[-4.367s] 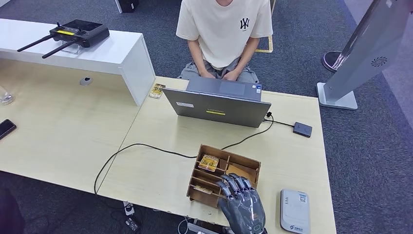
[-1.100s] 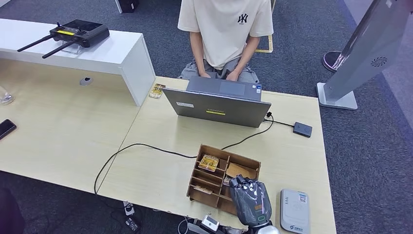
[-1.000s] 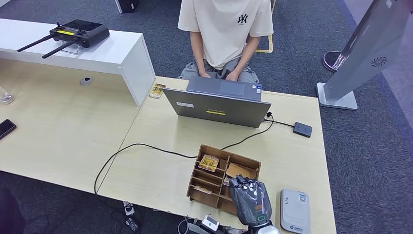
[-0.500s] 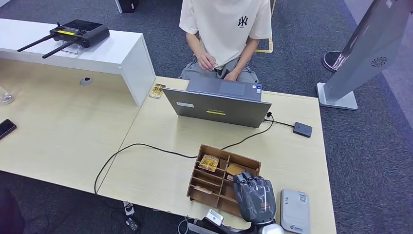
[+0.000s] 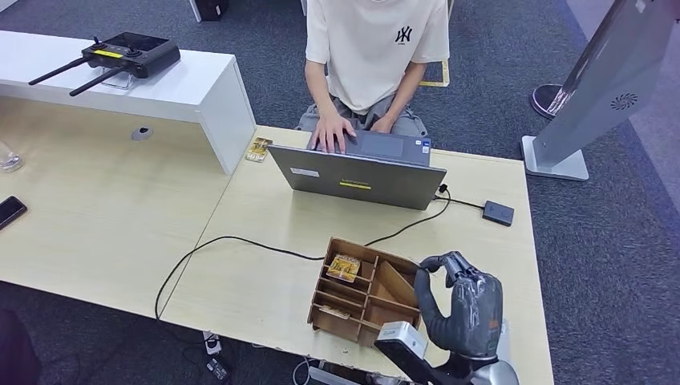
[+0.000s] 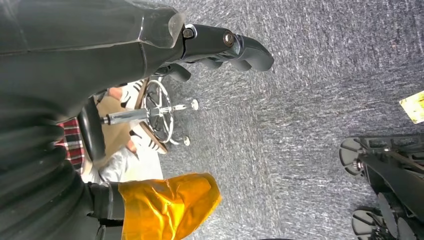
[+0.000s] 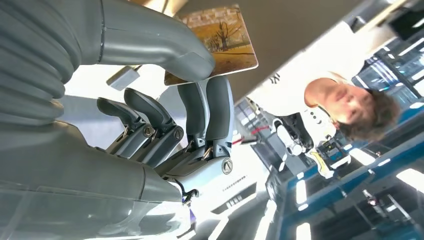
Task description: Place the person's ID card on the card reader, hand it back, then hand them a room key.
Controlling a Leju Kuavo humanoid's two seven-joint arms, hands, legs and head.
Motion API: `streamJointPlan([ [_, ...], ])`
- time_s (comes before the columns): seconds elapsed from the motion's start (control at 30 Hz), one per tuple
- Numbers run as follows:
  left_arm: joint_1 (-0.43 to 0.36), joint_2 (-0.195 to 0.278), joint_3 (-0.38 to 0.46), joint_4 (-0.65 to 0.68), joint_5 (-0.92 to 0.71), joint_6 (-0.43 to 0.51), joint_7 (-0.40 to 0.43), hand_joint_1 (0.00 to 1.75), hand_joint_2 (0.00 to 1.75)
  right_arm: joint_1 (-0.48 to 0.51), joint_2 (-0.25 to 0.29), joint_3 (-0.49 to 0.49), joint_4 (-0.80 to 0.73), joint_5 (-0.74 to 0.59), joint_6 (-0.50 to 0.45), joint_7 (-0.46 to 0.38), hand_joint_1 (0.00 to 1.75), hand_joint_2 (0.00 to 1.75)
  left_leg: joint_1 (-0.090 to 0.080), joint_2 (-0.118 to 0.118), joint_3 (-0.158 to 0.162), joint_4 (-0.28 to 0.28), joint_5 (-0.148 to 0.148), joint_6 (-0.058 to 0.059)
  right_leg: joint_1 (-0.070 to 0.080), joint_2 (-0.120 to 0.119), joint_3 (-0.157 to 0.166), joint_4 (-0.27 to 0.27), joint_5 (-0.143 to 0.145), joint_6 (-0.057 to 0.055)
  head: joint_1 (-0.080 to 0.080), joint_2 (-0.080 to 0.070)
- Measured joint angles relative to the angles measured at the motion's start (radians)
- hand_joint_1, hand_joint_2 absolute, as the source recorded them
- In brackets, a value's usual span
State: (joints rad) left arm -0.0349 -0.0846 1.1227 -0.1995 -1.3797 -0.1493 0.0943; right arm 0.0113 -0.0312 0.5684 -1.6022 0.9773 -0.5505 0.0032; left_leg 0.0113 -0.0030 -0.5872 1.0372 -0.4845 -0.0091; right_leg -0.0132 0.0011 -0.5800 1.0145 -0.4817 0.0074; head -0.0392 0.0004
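Note:
My right hand point(image 5: 463, 309) is raised beside the right end of the wooden card organiser point(image 5: 353, 295), above the table's near right corner. In the right wrist view the thumb point(image 7: 165, 37) and fingers point(image 7: 210, 107) pinch a room key card point(image 7: 222, 35) with a yellow-brown tree picture. The white card reader is hidden behind this hand. More cards lie in the organiser, one point(image 5: 343, 267) in a far compartment. The person point(image 5: 375, 48) sits across the table with one hand point(image 5: 329, 131) on the laptop point(image 5: 357, 172) keyboard. My left hand point(image 6: 220, 47) hangs over carpet, holding nothing.
A black cable point(image 5: 232, 241) runs across the table to the laptop, and a small black box point(image 5: 498, 212) lies at the right. Another card point(image 5: 258, 149) lies by the white shelf point(image 5: 192, 88), which carries a black controller point(image 5: 128, 52). A phone point(image 5: 10, 211) lies at the far left.
My right hand has come up out of the organiser and moved right, turning, with a card pinched. The person's hand has moved from the lap onto the laptop keyboard.

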Motion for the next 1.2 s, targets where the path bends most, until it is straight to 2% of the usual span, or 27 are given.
streamJointPlan([
  [0.17,0.003,0.000,0.012,0.000,0.009,-0.003,-0.004,0.00,1.75,0.008,-0.006,-0.031,-0.080,-0.198,0.076,-0.043,1.75,1.75,0.000,0.000,0.000,0.000,0.000,0.000,0.000,0.000,0.000,0.000,0.000,0.000,0.000,0.000],
  [0.33,0.005,0.000,0.022,0.000,0.012,-0.005,-0.005,0.00,1.75,0.014,-0.009,-0.064,-0.120,-0.300,0.110,-0.067,1.75,1.75,0.000,0.000,0.000,0.000,0.000,0.000,0.000,0.000,0.000,0.000,0.000,0.000,0.000,0.000],
  [1.2,0.004,0.000,0.034,0.000,-0.007,-0.003,-0.003,0.00,1.75,0.000,-0.012,-0.094,-0.148,-0.307,0.113,-0.106,1.75,1.75,0.000,0.000,0.000,0.000,0.000,0.000,0.000,0.000,0.000,0.000,0.000,0.000,0.000,0.000],
])
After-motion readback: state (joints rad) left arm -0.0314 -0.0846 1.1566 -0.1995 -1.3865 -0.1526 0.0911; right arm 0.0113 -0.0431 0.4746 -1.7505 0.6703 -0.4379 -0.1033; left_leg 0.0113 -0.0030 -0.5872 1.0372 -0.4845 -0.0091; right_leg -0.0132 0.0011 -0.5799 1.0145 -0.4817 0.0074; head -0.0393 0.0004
